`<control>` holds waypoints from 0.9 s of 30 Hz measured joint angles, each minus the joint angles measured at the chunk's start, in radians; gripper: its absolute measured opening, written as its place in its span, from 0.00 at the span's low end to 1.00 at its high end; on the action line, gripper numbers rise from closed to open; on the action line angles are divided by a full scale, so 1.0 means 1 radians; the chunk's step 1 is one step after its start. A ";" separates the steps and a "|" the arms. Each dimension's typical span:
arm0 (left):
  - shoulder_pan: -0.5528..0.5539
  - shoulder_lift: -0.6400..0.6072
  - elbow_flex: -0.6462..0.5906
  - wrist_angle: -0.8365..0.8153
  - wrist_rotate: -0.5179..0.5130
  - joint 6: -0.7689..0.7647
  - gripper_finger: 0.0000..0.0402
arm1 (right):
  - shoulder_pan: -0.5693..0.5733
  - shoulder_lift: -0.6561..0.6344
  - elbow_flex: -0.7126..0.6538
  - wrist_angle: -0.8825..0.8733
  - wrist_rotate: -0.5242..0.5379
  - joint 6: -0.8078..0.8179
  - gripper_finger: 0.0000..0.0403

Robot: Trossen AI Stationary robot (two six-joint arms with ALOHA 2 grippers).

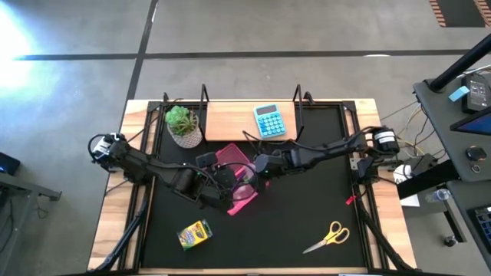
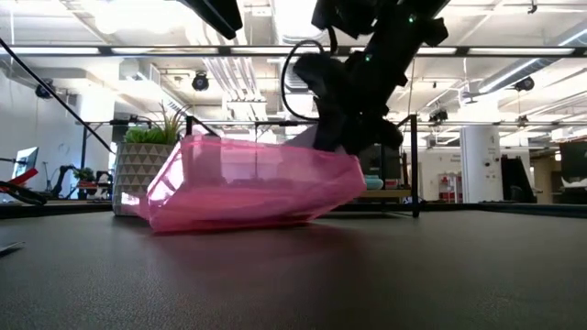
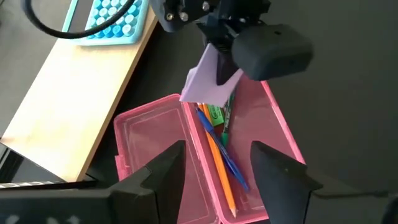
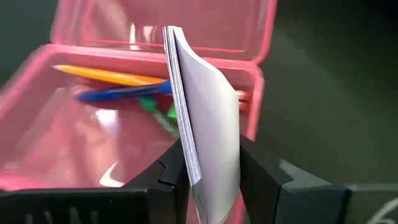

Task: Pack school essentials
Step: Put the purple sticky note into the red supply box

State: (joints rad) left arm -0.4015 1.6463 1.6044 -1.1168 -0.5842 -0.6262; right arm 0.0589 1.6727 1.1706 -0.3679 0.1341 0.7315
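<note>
An open pink pencil box point(image 1: 232, 157) point(image 2: 248, 183) sits mid-table. Its tray holds orange pencils point(image 3: 214, 146), a blue pen point(image 3: 229, 158) and a small green piece point(image 3: 216, 114). My right gripper point(image 4: 208, 155) point(image 1: 257, 167) hangs over the tray, shut on a white notepad point(image 3: 208, 84). My left gripper point(image 3: 217, 165) point(image 1: 230, 188) is open at the box's near end, one finger by the lid and one by the tray's outer wall. The crayon box point(image 1: 195, 234) and the yellow-handled scissors point(image 1: 328, 236) lie flat near the front edge. My right gripper pinches the notepad's lower part point(image 4: 211, 171) between its two fingers, across the stack of pages. It comes from above, slanting from the table's right. The pad is lifted clear over the tray, standing on edge, its free end point(image 4: 177, 56) bowed. My left gripper: I cannot tell whether its fingers touch the box.
A light-blue calculator point(image 1: 268, 120) lies on the wooden strip at the far edge, and a potted plant stands on the mat left of the strip. A small red item point(image 1: 350, 199) lies near the mat's right rim. In the low view the box looks tilted, one end raised.
</note>
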 joint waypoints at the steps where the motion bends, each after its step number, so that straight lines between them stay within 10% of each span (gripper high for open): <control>1: 0.000 0.000 0.000 0.000 0.000 0.000 0.41 | 0.000 -0.004 0.000 0.012 -0.012 -0.001 0.25; 27: 0.000 0.000 -0.002 0.001 0.000 -0.023 0.41 | 0.006 -0.005 -0.075 0.075 -0.195 -0.105 0.25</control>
State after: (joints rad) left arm -0.4019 1.6463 1.6028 -1.1160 -0.5838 -0.6487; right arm 0.0654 1.6680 1.0961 -0.2932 -0.0613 0.6265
